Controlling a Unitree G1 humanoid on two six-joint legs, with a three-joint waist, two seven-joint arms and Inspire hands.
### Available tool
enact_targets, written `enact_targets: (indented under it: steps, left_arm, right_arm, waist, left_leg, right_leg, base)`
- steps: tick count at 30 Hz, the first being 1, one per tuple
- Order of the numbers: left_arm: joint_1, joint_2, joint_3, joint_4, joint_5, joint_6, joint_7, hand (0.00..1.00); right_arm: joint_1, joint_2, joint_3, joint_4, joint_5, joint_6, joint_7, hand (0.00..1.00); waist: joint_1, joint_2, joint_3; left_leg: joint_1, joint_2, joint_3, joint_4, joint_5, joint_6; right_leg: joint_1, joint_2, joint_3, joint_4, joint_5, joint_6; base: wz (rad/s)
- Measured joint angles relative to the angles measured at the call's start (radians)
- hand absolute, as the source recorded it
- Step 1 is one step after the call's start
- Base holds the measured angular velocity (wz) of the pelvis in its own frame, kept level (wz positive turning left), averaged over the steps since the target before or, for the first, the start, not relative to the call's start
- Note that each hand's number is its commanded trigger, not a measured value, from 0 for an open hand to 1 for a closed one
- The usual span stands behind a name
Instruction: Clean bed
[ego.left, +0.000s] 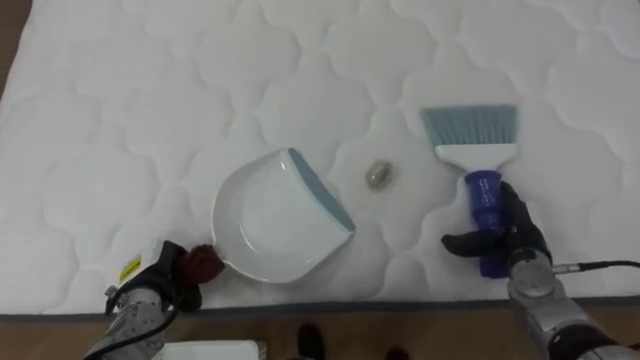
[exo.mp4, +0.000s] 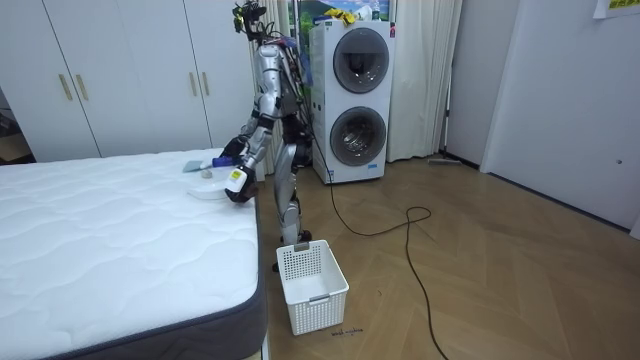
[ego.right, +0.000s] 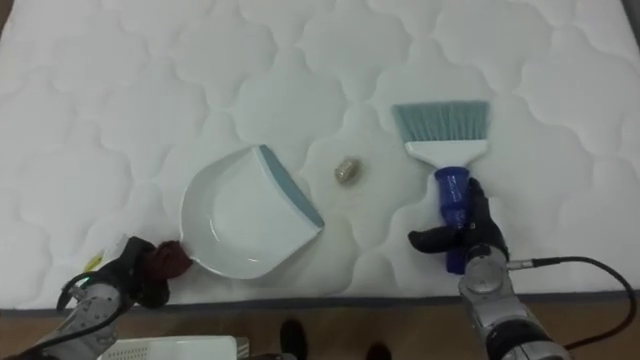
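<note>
The crumb (ego.left: 377, 176) is found on the mattress (ego.left: 150, 90) between the lip of the dustpan (ego.left: 270, 220), gripped at its handle by the left hand (ego.left: 155, 285), and the bristles of the brush (ego.left: 475, 140), whose handle lies by the open right hand (ego.left: 515, 235).

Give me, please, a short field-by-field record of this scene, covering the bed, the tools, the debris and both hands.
Surface: white quilted mattress
Left hand: curled round the dark red handle of the white plastic dustpan, which lies flat
Right hand: open at the blue handle of the white brush with pale blue bristles
Debris: small brownish crumpled scrap, between dustpan lip and bristles, touching neither
Floor: white slotted plastic basket beside the bed
</note>
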Motion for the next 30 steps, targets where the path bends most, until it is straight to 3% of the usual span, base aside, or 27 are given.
enact_targets:
  steps: [5,6,7,8,9,13,16,20,23,30]
  left_arm:
    - [-0.010,0.000,-0.009,-0.002,0.000,0.001,0.000,1.00]
    - [-0.011,0.000,-0.015,-0.002,0.000,0.002,0.000,1.00]
    - [-0.012,0.000,-0.016,-0.002,0.000,0.002,0.000,1.00]
    - [-0.013,0.000,-0.016,-0.002,0.001,0.004,0.000,1.00]
    - [-0.015,0.000,-0.016,-0.002,0.002,0.007,0.000,1.00]
    - [-0.020,0.000,-0.017,-0.001,0.002,0.009,0.000,1.00]
    - [-0.020,-0.002,-0.019,-0.001,0.001,0.009,0.001,1.00]
    - [-0.020,-0.002,-0.018,0.000,0.001,0.013,0.001,1.00]
    - [-0.020,-0.003,-0.019,0.000,0.001,0.015,0.001,1.00]
    - [-0.021,-0.004,-0.018,-0.001,0.001,0.016,0.001,1.00]
  right_arm:
    - [-0.013,-0.001,-0.001,0.023,0.000,0.016,0.011,0.00]
    - [-0.014,-0.001,-0.001,0.030,0.000,0.017,0.011,0.19]
    - [-0.015,-0.001,-0.001,0.031,0.000,0.018,0.011,0.49]
    - [-0.017,-0.002,-0.004,0.033,0.000,0.019,0.010,0.86]
    - [-0.020,-0.002,-0.011,0.034,-0.003,0.019,0.009,0.97]
    - [-0.024,-0.009,-0.023,0.037,-0.006,0.020,-0.019,1.00]
    - [-0.024,-0.046,-0.022,0.039,-0.013,0.023,-0.031,1.00]
    - [-0.023,-0.064,-0.021,0.040,-0.022,0.056,-0.034,1.00]
    - [-0.023,-0.065,-0.019,0.052,-0.026,0.076,-0.034,1.00]
    - [-0.020,-0.058,-0.023,0.075,0.003,0.077,-0.032,1.00]
  waist:
    - [0.010,-0.007,0.0050]
    - [0.012,-0.007,0.0050]
    - [0.012,-0.007,0.0049]
    - [0.013,-0.007,0.0048]
    - [0.013,-0.006,0.0050]
    - [0.013,-0.006,0.0049]
    - [0.015,-0.005,0.0054]
    - [0.017,-0.004,0.0051]
    - [0.019,-0.004,0.0051]
    - [0.019,-0.004,0.0048]
  left_leg:
    - [-0.004,0.001,-0.011,0.008,0.000,0.000]
    - [-0.004,0.001,-0.014,0.010,-0.001,-0.001]
    - [-0.004,0.001,-0.015,0.010,-0.001,-0.001]
    - [-0.006,0.001,-0.017,0.011,-0.001,-0.001]
    - [-0.010,0.002,-0.017,0.013,-0.001,-0.001]
    - [-0.017,0.002,-0.018,0.016,-0.001,0.000]
    - [-0.016,0.002,-0.020,0.016,-0.001,-0.001]
    - [-0.016,0.004,-0.021,0.016,-0.002,-0.003]
    - [-0.016,0.004,-0.018,0.015,-0.003,-0.004]
    - [-0.018,0.004,-0.018,0.016,-0.003,-0.004]
  right_leg:
    - [0.004,0.001,-0.010,-0.004,0.000,-0.001]
    - [0.003,0.001,-0.015,-0.007,-0.001,-0.001]
    - [0.004,0.001,-0.017,-0.009,-0.001,-0.001]
    - [0.005,0.002,-0.020,-0.013,-0.001,-0.001]
    - [0.002,0.003,-0.021,-0.015,-0.001,-0.002]
    - [0.001,0.003,-0.021,-0.007,0.000,-0.002]
    - [0.001,0.003,-0.021,0.001,0.000,-0.002]
    - [0.001,0.005,-0.021,0.002,-0.001,-0.004]
    - [-0.001,0.005,-0.018,0.002,-0.001,-0.004]
    - [-0.002,0.005,-0.020,0.001,-0.001,-0.004]
  base:
    - [0.05]
    - [0.11]
    - [0.06]
    - [0.00]
    - [0.00]
    - [0.00]
    - [0.00]
    - [0.00]
    - [0.00]
    - [0.00]
